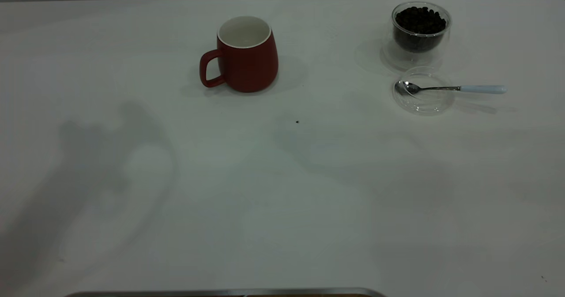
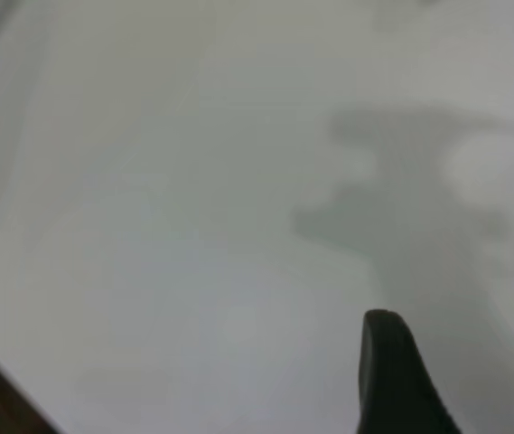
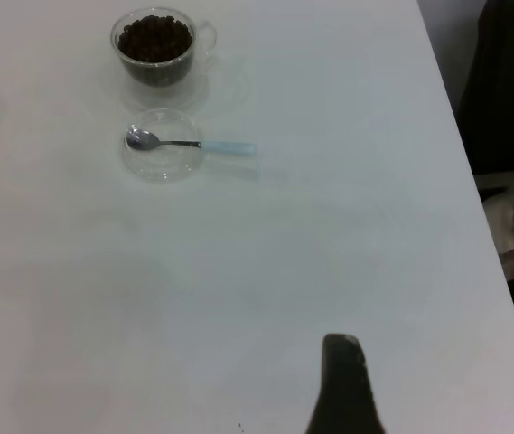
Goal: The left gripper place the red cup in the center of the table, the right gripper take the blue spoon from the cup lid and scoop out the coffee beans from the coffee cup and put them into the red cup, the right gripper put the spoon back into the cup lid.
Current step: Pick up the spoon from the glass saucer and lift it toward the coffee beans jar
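The red cup stands upright on the table, left of centre toward the far side, its handle pointing left and its inside white and bare. At the far right stands the coffee cup, full of coffee beans. Just in front of it lies the cup lid with the blue spoon across it, bowl in the lid and handle sticking out to the right. Neither gripper shows in the exterior view. My left gripper hangs open over bare table. My right gripper is open, far from the spoon.
A small dark speck lies near the table's middle. The table's right edge runs close by the right arm, with dark things beyond it. A metal strip lines the near edge. Arm shadows fall on the left half.
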Action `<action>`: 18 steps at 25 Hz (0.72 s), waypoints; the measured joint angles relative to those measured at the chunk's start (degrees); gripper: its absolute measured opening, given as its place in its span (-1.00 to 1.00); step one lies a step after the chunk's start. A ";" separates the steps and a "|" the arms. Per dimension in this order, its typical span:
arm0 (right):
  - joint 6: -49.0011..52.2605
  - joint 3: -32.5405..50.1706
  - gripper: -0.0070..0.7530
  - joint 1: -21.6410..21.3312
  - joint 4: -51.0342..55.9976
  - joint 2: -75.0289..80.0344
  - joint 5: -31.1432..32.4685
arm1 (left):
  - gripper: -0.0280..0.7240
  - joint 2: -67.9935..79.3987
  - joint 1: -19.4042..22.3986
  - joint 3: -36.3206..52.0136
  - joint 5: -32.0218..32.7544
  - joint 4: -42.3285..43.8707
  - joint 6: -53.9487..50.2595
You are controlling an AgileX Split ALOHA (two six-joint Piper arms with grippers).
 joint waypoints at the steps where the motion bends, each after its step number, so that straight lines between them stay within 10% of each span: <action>1: 0.00 0.00 0.57 0.00 0.00 0.00 0.00 | 0.26 -1.51 0.78 0.00 2.55 0.00 -2.02; 18: 0.04 0.00 0.57 0.00 0.00 0.00 0.00 | 0.26 -15.48 6.79 10.09 8.58 0.37 -19.57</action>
